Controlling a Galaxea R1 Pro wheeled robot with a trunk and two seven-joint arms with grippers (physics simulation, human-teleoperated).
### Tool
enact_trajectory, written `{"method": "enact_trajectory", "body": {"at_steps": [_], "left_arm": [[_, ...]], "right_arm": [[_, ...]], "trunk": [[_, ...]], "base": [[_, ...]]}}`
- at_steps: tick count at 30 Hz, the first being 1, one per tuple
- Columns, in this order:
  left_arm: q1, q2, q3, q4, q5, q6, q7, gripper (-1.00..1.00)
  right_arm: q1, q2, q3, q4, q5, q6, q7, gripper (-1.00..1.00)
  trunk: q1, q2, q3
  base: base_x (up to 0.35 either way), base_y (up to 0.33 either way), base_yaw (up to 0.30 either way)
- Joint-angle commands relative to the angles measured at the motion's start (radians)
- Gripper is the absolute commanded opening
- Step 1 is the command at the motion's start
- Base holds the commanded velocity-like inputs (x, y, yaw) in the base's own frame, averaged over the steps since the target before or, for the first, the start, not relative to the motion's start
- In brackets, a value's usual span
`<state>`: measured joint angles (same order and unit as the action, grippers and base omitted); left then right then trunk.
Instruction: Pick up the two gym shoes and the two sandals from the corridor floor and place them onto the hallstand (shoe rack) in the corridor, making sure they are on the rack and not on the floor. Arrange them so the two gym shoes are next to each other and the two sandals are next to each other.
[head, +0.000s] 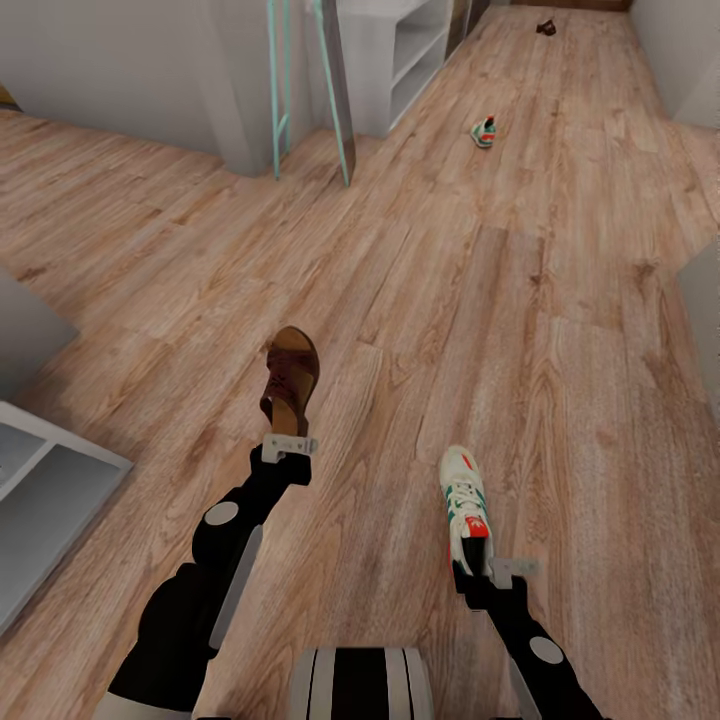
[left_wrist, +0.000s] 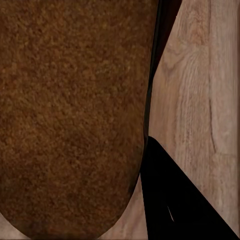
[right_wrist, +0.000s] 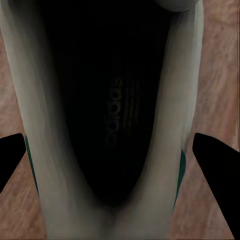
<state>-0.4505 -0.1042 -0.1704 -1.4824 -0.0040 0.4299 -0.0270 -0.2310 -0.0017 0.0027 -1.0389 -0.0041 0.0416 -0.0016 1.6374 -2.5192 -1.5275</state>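
Low in the frame, the right gripper (head: 478, 572) clamps its jaws on a sneaker (head: 466, 505), while the left gripper (head: 288, 437) grasps a brown sandal (head: 291, 378). Upper right, another sneaker (head: 484, 131) and sandal (head: 546, 27) lie on the floor (head: 560, 330) near the shoe rack (head: 400, 55).

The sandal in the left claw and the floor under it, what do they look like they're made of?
The sandal looks like dark brown leather or suede: its footbed shows a matte, finely grained nap with no shine. The floor looks like light brown wood planks, possibly laminate, with visible grain, knots and plank seams and a low sheen.
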Motion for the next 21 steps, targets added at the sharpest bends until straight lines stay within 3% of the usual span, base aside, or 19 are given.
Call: {"method": "enact_trajectory", "body": {"at_steps": [1, 6, 10, 21], "left_arm": [[0.002, 0.0, 0.002, -0.008, -0.003, 0.007, -0.005, -1.0], [0.005, 0.004, 0.008, -0.011, 0.0, 0.007, -0.005, -1.0], [0.007, 0.026, 0.009, -0.009, -0.001, 0.042, -0.005, -1.0], [0.007, 0.027, 0.009, 0.006, 0.001, 0.047, -0.005, -1.0]], "right_arm": [[0.001, 0.0, 0.0, -0.019, -0.001, 0.006, -0.001, -1.0], [0.004, 0.001, 0.0, -0.052, -0.002, 0.016, -0.003, -1.0], [0.01, 0.002, -0.001, -0.102, -0.001, 0.018, -0.004, -1.0], [0.013, 0.002, 0.0, -0.128, -0.001, 0.018, -0.005, -1.0]], "trunk": [[-0.001, 0.0, 0.003], [-0.003, 0.001, 0.023], [-0.005, 0.002, 0.038], [-0.01, 0.005, 0.095]], "base": [[0.0, 0.0, 0.0], [0.0, 0.0, 0.0], [0.0, 0.0, 0.0], [0.0, 0.0, 0.0]]}}
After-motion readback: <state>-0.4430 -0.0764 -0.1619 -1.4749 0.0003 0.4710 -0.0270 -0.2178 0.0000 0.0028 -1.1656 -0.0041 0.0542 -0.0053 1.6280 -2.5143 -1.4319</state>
